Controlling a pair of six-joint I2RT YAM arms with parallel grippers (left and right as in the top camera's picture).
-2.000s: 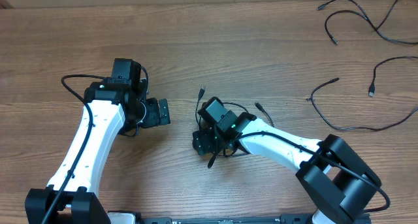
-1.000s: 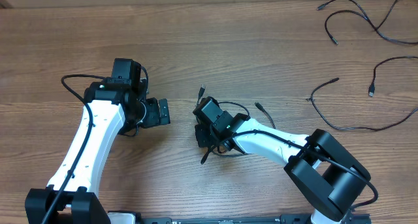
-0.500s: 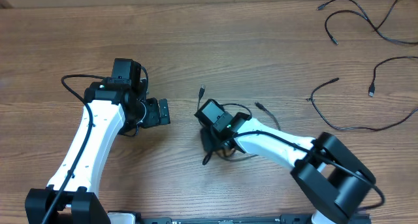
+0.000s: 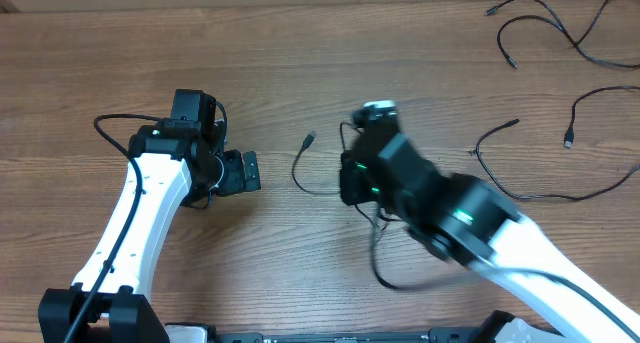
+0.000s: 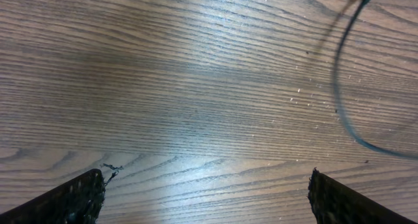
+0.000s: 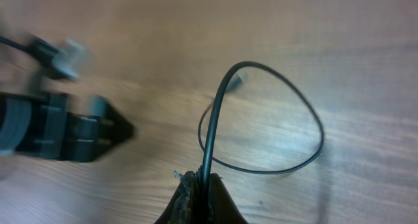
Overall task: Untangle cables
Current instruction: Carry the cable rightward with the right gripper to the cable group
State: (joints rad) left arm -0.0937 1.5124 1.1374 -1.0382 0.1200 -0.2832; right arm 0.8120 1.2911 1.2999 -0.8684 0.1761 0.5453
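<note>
Starting on the left: your left gripper (image 4: 245,171) hasn't budged across the frames; it sits low over the table (image 4: 400,53) with its fingertips (image 5: 72,199) spread wide and nothing between them, just wood grain in the left wrist view.

The middle is where it all changed. Half a second ago your right gripper (image 6: 199,192) was down on the little knot near the middle of the table; now it has swung up, farther away and to the right, and it's blurred in the overhead view. It's clamped tight on one cable (image 6: 210,139), which comes straight out of the closed fingers and rounds into an open loop.

The knot is gone from where it was. The plug (image 4: 310,139) lies where it did, a bit right of the left gripper; its cord now curves across toward the right arm, and another strand trails on the near side below that arm.

Far right, the loose cables (image 4: 540,197) lie well apart from all this, same as before.
</note>
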